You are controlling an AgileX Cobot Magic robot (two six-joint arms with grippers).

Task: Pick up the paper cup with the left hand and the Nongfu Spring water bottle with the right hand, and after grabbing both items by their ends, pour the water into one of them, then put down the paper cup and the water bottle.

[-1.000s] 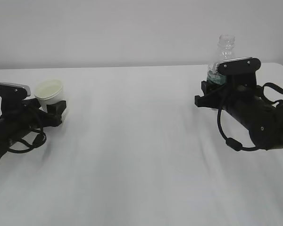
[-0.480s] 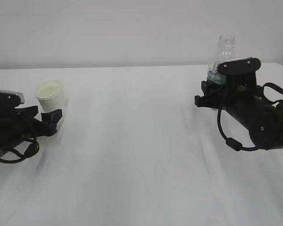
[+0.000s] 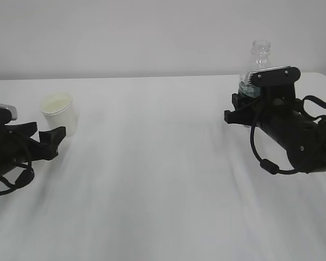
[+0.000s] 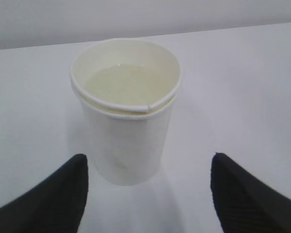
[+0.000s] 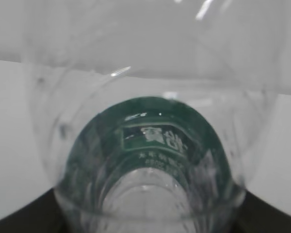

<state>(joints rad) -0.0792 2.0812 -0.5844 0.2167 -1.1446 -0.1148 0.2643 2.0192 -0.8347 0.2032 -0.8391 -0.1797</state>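
The paper cup (image 3: 58, 111) stands upright on the white table (image 3: 152, 174) at the far left, with pale liquid showing inside it in the left wrist view (image 4: 126, 121). My left gripper (image 3: 46, 135) sits just in front of it, open, its two black fingertips (image 4: 63, 194) spread wider than the cup and not touching it. The Nongfu Spring water bottle (image 3: 259, 57) stands upright at the right. My right gripper (image 3: 240, 107) is closed round its lower body. The bottle fills the right wrist view, and only dark jaw corners show at the bottom edge.
A plain pale wall runs behind the table's far edge. The right arm's black body and looping cable (image 3: 266, 157) lie low over the table at the right.
My left gripper has drawn back toward the near left, away from the paper cup, which stays standing. The right arm and the bottle have not moved.
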